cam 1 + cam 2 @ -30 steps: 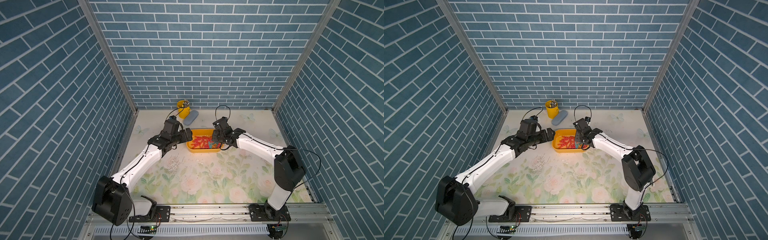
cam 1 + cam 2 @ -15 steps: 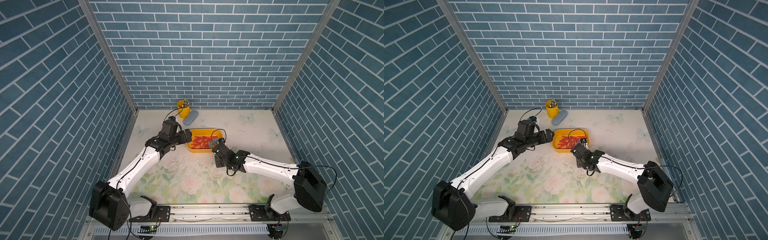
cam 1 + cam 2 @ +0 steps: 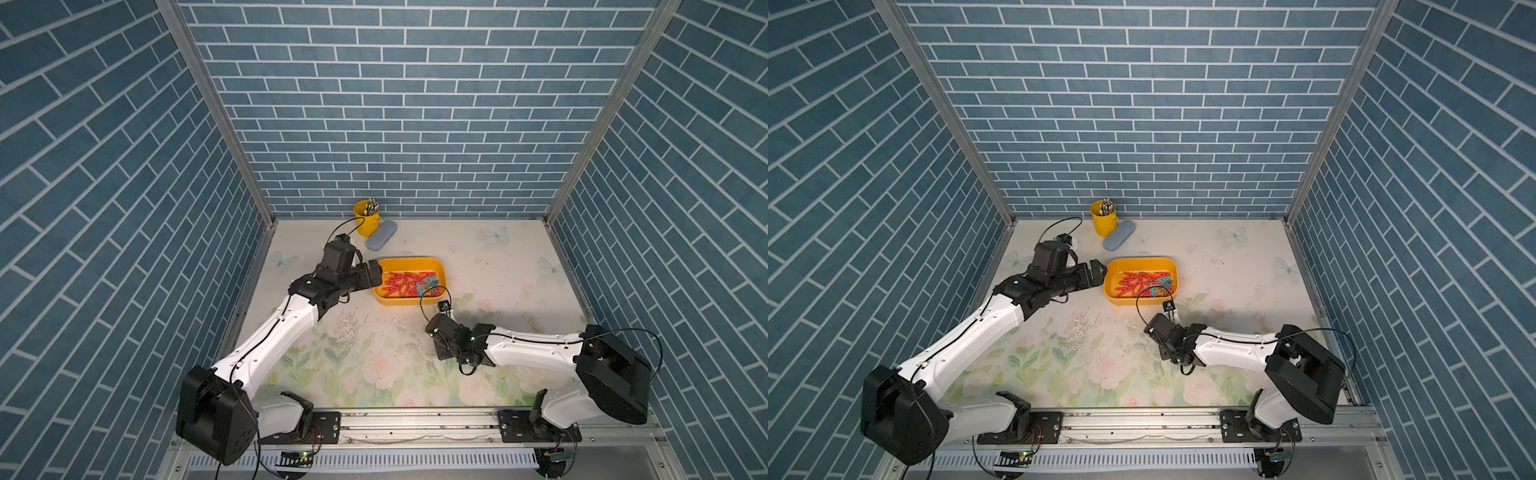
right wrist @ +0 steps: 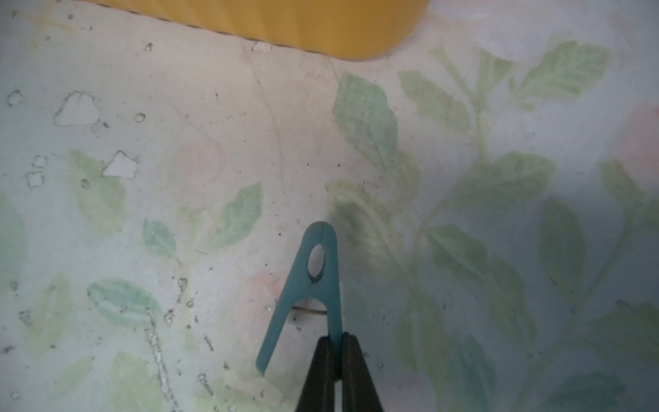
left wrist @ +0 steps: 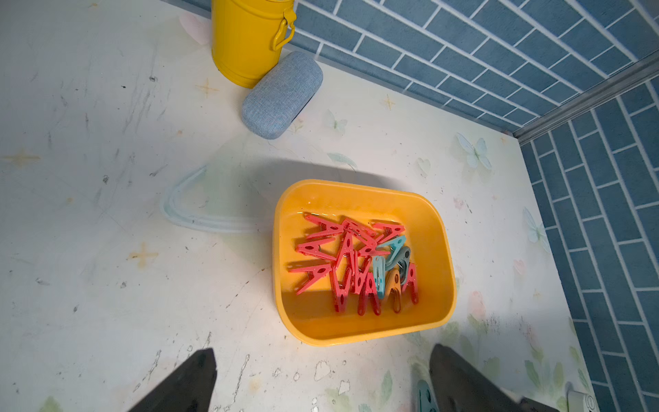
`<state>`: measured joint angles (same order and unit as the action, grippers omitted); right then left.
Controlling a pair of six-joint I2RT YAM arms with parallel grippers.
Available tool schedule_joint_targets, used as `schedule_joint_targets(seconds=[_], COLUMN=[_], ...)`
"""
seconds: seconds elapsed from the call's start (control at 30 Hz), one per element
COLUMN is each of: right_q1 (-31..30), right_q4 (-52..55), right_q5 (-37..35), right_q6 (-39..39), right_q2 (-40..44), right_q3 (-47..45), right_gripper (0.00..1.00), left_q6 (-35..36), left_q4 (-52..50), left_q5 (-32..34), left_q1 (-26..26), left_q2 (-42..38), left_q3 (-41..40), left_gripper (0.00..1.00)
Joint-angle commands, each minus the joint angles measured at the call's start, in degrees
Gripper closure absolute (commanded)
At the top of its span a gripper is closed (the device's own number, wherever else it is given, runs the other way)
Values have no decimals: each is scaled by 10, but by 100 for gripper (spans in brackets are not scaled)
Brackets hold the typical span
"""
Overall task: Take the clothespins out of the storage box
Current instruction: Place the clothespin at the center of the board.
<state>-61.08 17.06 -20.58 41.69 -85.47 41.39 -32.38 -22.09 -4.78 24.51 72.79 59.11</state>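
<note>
The pegs (image 5: pixel 353 264) lay in a loose tangle on the floor of the box (image 5: pixel 356 191), mostly red, with a few teal and one orange, crowded toward its right half. The box sat on the table (image 3: pixel 498 257) toward the far side.

One teal peg (image 4: pixel 313 285) was already out. The right gripper (image 4: pixel 337 353), low over the table just near of the box, was clamped tight on the end of one of its legs. The other leg and the nose stuck out free. I could not tell whether it touched the table.

The left gripper (image 5: pixel 322 351) hovered just beside the box's left end, jaws spread wide and holding nothing.

These pegs looked very light, made of stiff, smooth plastic with a spring at the pivot. Weight should be no trouble, but slipping and swivelling might be. A pinch on a single leg tip, as here, probably lets the peg pivot in the pads, so a gentle set-down would suit.

For the rest, the flat faces near the eyelet, or one leg close to the pivot, seemed the surest hold. Squeezing both legs together would only open the peg. Overlapping legs in the heap could hook a neighbour, so an outlying red peg at the left edge looked like the easiest pick.
</note>
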Motion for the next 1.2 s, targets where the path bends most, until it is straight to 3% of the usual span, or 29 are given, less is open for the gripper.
schedule_joint_targets(seconds=[0.0, 0.23, 0.3, 0.57, 0.93, 1.17], right_q1=[-3, -4, -4, -4, 10, 57], right_q4=[-17, -26, -27, -17, -20, -37], right_q5=[-9, -3, 1, 2, -11, 8], right_q6=[23, 24, 23, 18, -34, -68], right_q2=[-13, -14, -11, 36, 102, 127], right_q3=[-10, -17, -16, -5, 49, 73], right_gripper=[100, 100, 87, 62, 1, 0], left_q6=[-2, -3, -4, -6, -11, 22], left_q4=[-11, -13, -13, -14, -30, -42], left_q5=[5, -4, -4, 4, 37, 46], left_q1=[-2, -1, 0, 21, 71, 84], left_q2=[-11, -17, -17, 3, 102, 196], left_q3=[4, -2, -2, 10, 73, 137], left_gripper=[0, 0, 0, 1, 0, 0])
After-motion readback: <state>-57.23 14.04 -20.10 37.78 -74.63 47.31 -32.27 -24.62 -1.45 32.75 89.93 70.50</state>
